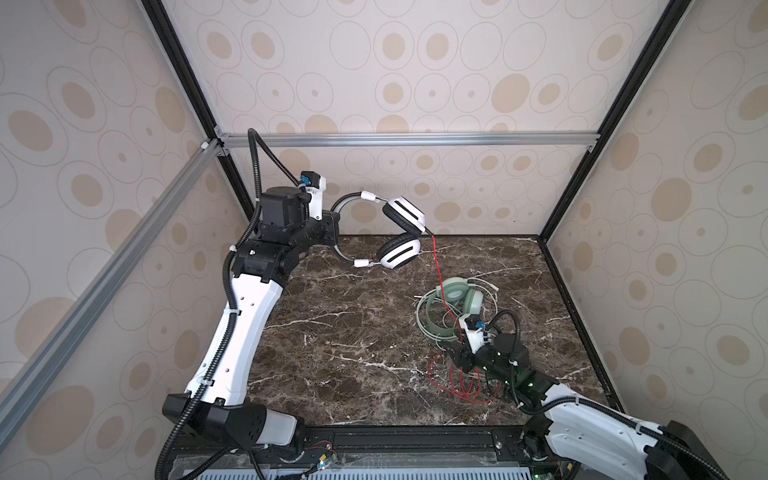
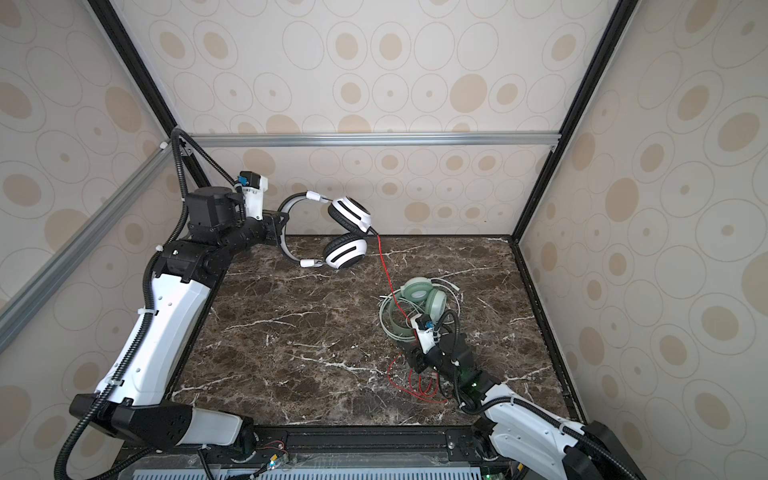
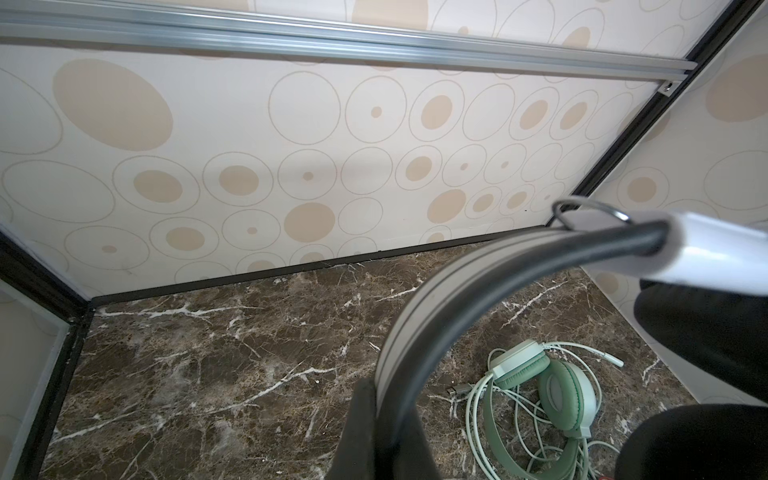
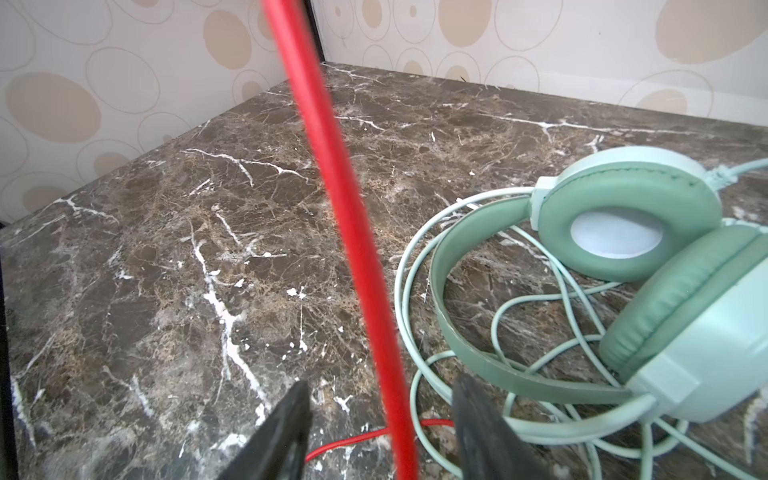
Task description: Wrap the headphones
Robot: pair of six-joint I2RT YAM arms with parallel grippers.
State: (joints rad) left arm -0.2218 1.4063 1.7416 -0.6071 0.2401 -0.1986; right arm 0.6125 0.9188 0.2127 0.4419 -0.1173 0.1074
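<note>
Marble tabletop [image 1: 332, 332]: red cord [image 1: 438, 266] from white headphones [image 1: 399, 253] disappears beneath right arm [image 1: 582, 419].

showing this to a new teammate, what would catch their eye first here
The white headset hangs in the air at the back left, its headband clamped in the left gripper. Its red cord slants down to the right gripper, whose jaws stand open around it. Beside that, a mint-green headset lies on the marble tabletop amid its loose cord.

Robot lab test booth, aluminium frame rails [image 1: 407, 139], circle-patterned wall panels [image 1: 415, 62], marble-look tabletop [image 1: 353, 332]
</note>
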